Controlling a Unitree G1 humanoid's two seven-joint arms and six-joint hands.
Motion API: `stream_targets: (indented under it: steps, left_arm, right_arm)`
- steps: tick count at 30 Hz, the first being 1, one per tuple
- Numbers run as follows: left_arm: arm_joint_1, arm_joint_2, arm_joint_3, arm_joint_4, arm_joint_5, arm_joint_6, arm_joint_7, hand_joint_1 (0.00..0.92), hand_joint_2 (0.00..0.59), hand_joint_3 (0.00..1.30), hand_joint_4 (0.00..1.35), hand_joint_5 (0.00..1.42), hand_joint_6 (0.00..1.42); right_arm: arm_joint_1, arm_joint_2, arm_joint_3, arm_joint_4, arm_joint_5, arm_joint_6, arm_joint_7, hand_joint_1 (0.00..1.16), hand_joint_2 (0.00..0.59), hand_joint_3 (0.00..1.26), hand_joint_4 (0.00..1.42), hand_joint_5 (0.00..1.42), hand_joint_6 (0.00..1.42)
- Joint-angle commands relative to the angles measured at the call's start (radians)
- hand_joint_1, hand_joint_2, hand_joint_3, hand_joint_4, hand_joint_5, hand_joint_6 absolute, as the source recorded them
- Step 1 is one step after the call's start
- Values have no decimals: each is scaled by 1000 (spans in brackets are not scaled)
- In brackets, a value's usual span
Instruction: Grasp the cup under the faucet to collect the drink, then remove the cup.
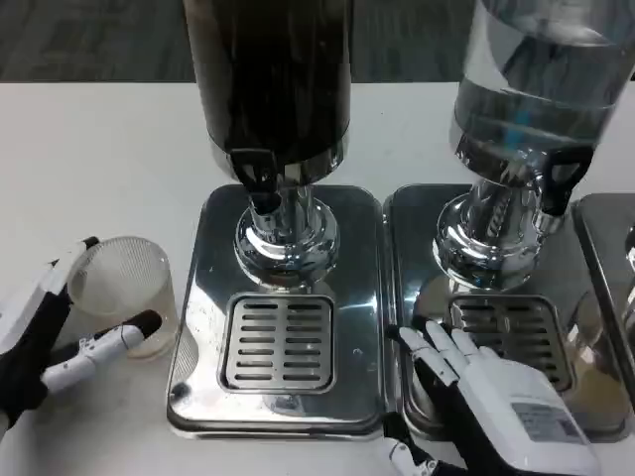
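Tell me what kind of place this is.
Likely a self-serve drink station set up on a white table: a dark dispenser and a clear dispenser stand side by side, each with a tap over a steel drip tray, and a plastic cup waits beside them.

L hand low at the frame's left edge, fingers spread w/ a wide gap between upper and lower ones, holding nothing; R hand at bottom right, white back up, fingers fanned out flat, pointing up-left.
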Motion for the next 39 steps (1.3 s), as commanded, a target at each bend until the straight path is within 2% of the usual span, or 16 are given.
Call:
stream_targets:
  steps: [1, 4, 11, 15, 23, 29, 35, 39]
  left_arm:
    - [-16, -1, -12, 29, 19, -24, 72, 0, 40, 0, 0, 0, 57]
    - [-27, -8, -25, 54, 22, -40, 101, 0, 41, 0, 0, 1, 62]
    - [-59, -33, -63, 134, 28, -117, 209, 22, 48, 0, 0, 107, 163]
    - [-88, -44, -82, 195, 25, -160, 235, 26, 56, 0, 0, 124, 179]
    - [-122, -50, -104, 261, 13, -216, 256, 29, 59, 0, 0, 160, 211]
    - [-140, -48, -113, 288, 12, -225, 243, 29, 59, 0, 0, 177, 229]
    - [-150, -36, -134, 292, 25, -210, 235, 120, 71, 0, 0, 157, 256]
    - [-151, -32, -143, 291, 29, -204, 238, 131, 70, 0, 0, 157, 258]
  right_arm:
    - [11, -3, 1, -3, 10, 6, 11, 514, 494, 86, 0, 0, 36]
    - [17, -3, 3, -9, 7, 7, 15, 514, 495, 86, 0, 0, 40]
    - [41, 2, 0, -20, 13, 9, 11, 510, 504, 86, 0, 0, 45]
    - [48, 3, -3, -22, 18, 10, 12, 494, 520, 86, 0, 0, 47]
    - [56, 1, -9, -26, 29, 9, 10, 491, 513, 93, 0, 0, 47]
    - [53, -1, -15, -24, 41, 7, 10, 491, 512, 95, 0, 0, 47]
    - [56, -3, -20, -26, 55, 6, 13, 485, 521, 96, 0, 0, 47]
    - [62, -5, -20, -29, 57, 6, 12, 484, 525, 96, 0, 0, 47]
